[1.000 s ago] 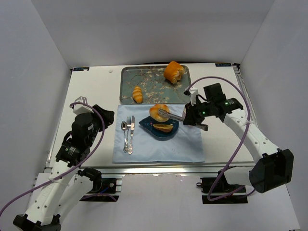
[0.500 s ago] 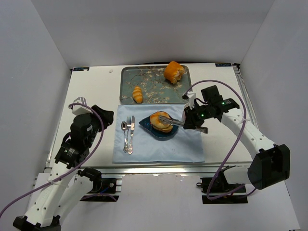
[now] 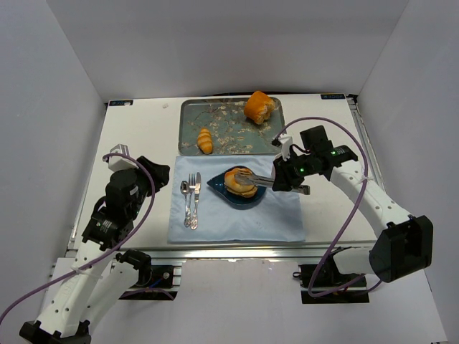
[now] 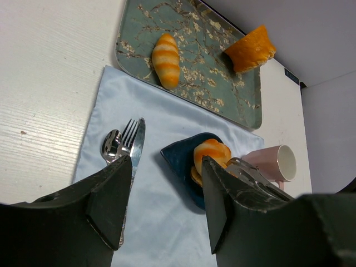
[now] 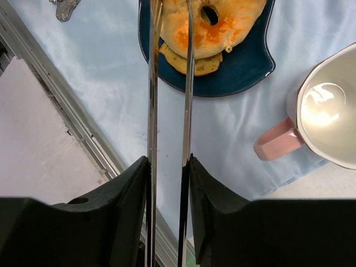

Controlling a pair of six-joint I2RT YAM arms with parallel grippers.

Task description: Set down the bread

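Observation:
A ring-shaped bread (image 3: 239, 179) lies on top of a flatter bread piece on the dark blue plate (image 3: 252, 200). My right gripper (image 3: 285, 179) is shut on metal tongs (image 3: 262, 180), whose arms reach to the bread. In the right wrist view the tongs (image 5: 151, 111) run up from my gripper (image 5: 168, 161) over the left part of the bread (image 5: 222, 22) on the plate (image 5: 247, 72); their tips are out of view. My left gripper (image 3: 135, 185) is open and empty over the table's left side, apart from the plate (image 4: 178, 158).
A patterned tray (image 3: 185, 129) at the back holds a small roll (image 3: 205, 140) and an orange bread chunk (image 3: 258, 107). Cutlery (image 3: 191, 202) lies on the light blue cloth (image 3: 237, 223) left of the plate. A pink mug (image 5: 325, 114) stands right of the plate.
The tongs moved down and slightly right with the ring-shaped bread, from above the plate's far edge onto the flatter piece on the plate. The left arm has barely moved.

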